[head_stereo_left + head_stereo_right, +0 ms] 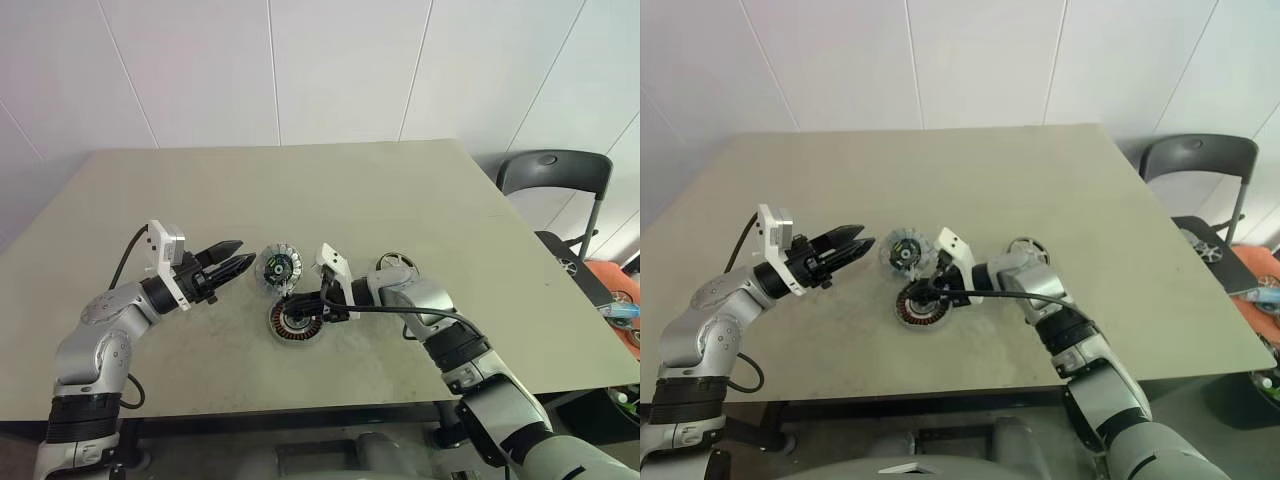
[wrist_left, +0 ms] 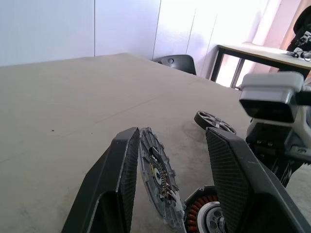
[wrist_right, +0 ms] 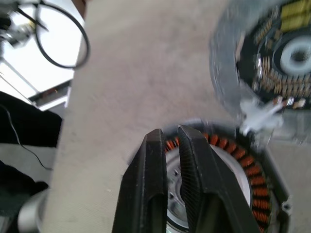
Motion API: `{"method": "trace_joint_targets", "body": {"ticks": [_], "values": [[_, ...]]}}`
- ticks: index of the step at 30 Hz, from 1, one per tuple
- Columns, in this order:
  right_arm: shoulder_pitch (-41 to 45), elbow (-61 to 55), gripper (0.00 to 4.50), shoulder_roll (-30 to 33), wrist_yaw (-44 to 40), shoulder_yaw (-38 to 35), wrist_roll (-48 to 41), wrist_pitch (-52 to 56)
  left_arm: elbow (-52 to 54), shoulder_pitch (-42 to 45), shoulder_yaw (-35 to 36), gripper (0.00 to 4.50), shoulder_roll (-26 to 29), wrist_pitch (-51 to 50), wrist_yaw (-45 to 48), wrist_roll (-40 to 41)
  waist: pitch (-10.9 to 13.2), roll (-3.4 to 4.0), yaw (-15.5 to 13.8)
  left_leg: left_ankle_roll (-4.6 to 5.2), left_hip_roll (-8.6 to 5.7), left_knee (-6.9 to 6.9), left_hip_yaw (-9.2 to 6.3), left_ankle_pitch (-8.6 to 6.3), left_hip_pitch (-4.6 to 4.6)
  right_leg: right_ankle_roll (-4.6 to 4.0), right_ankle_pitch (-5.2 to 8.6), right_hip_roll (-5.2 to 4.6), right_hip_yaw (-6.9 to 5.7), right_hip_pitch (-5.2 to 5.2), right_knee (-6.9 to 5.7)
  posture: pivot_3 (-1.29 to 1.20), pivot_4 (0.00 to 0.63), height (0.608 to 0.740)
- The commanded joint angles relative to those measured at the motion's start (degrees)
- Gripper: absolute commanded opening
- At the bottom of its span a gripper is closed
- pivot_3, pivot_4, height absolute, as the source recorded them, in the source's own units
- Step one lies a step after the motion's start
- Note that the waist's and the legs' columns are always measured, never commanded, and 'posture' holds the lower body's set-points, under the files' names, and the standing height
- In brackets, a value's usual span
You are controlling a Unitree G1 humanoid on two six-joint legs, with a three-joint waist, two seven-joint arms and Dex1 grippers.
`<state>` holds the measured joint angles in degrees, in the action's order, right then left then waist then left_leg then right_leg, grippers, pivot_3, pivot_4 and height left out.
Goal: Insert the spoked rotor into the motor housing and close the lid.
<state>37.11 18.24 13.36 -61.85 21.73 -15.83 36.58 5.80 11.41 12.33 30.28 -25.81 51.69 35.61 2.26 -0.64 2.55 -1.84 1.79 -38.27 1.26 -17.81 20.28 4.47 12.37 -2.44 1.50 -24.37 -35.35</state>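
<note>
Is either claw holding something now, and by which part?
The left claw is open at the lid and holds nothing. The right claw is shut over the motor housing at its copper windings; a real grip cannot be told.

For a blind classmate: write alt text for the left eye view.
On a beige table, the right hand reaches onto the housing, fingers nearly shut. The lid stands on edge just beyond it, with the left hand open beside it. The spoked rotor lies behind the right wrist.

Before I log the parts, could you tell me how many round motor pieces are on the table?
3: the lid before the left gripper, the motor housing under the right gripper, and the spoked rotor behind the right wrist.
</note>
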Motion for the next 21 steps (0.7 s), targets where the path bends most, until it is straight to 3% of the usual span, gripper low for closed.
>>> {"method": "trace_joint_targets", "body": {"ticks": [1, 13, 21], "values": [[1.8, 0.3, 0.48, -0.4, 1.1, 0.5, 2.2, -1.9, 2.6, 0.8, 0.5, 2.32, 0.1, -0.2, -0.8, 1.1, 0.0, 0.0, 0.0, 0.0, 0.0, 0.0, 0.0, 0.0, 0.01, 0.0, 0.0, 0.0, 0.0, 0.0, 0.01, 0.0, 0.0, 0.74], [2.1, 5.1, 0.48, -0.3, 4.5, 2.7, 10.0, -9.3, 4.6, 1.2, 0.1, 2.32, 0.3, -2.0, -2.5, 1.4, 0.0, -0.01, 0.1, -0.01, 0.0, 0.0, 0.0, 0.0, -0.1, 0.0, 0.0, 0.01, 0.0, 0.06, -0.06, 0.0, 0.0, 0.74], [2.0, 4.9, 0.48, -1.6, 3.0, 1.4, 8.8, -10.4, 5.1, 1.2, -0.4, 2.32, -0.1, -2.5, -3.0, 1.1, 0.0, -0.03, 0.4, -0.02, 0.01, 0.0, -0.01, 0.01, -0.35, -0.01, 0.0, 0.04, 0.01, 0.27, -0.13, 0.0, 0.0, 0.74]]}}
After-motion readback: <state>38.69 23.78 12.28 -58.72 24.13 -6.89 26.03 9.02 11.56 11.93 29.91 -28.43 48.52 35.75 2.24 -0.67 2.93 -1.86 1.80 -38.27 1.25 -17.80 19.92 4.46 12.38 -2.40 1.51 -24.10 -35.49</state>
